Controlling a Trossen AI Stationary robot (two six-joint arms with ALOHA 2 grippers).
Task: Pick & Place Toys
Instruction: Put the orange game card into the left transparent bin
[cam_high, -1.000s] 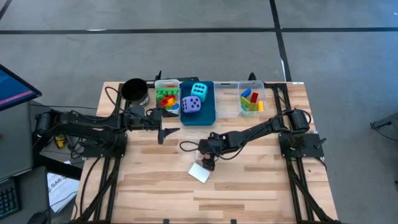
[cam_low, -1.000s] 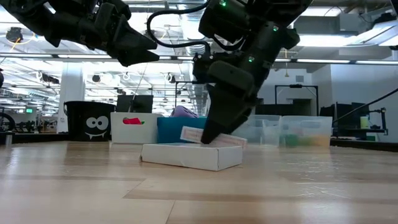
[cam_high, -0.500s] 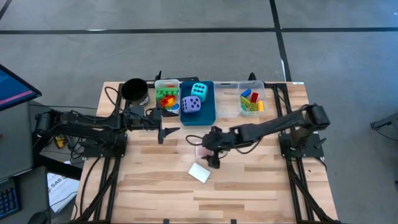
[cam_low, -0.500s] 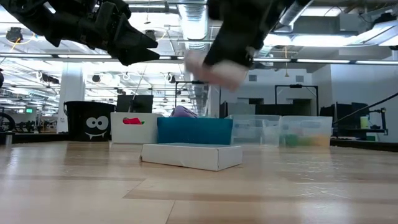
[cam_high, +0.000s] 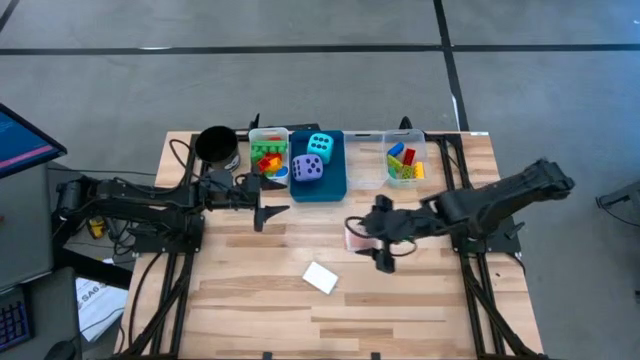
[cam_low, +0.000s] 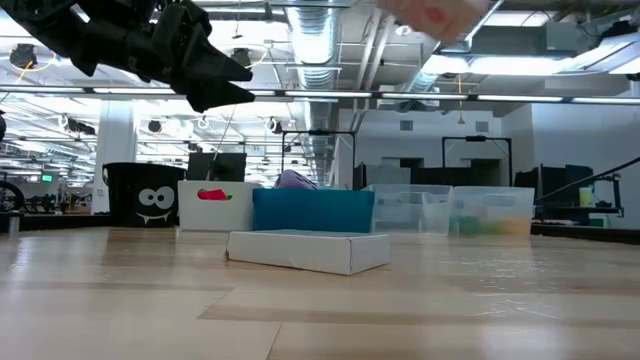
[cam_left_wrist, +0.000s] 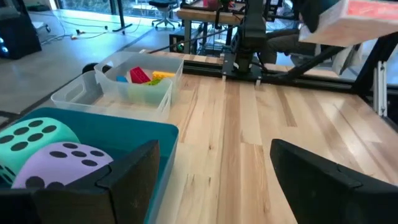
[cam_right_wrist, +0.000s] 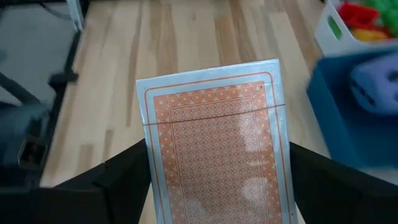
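Wooden table (cam_high: 400, 300), bins along the far edge.
Black cup (cam_high: 216, 146), white bin (cam_high: 268, 134), blue bin (cam_high: 333, 184), clear bin (cam_high: 372, 170) in a row; a white card box (cam_high: 321, 278) lies mid-table.

The far edge of the counter (cam_high: 240, 310) was blocked by a row standing close side by side: black cup (cam_high: 215, 146), white bin (cam_high: 268, 153), blue bin (cam_high: 319, 162) and clear bin (cam_high: 403, 162). The left pincer (cam_high: 268, 210) stood open just in front of the white bin, and the right pincer (cam_high: 372, 243) hung raised above mid-counter, clamped on a card pack (cam_high: 356, 236). A flat white box (cam_high: 320, 277) lay near the centre; the near half was otherwise bare wood.
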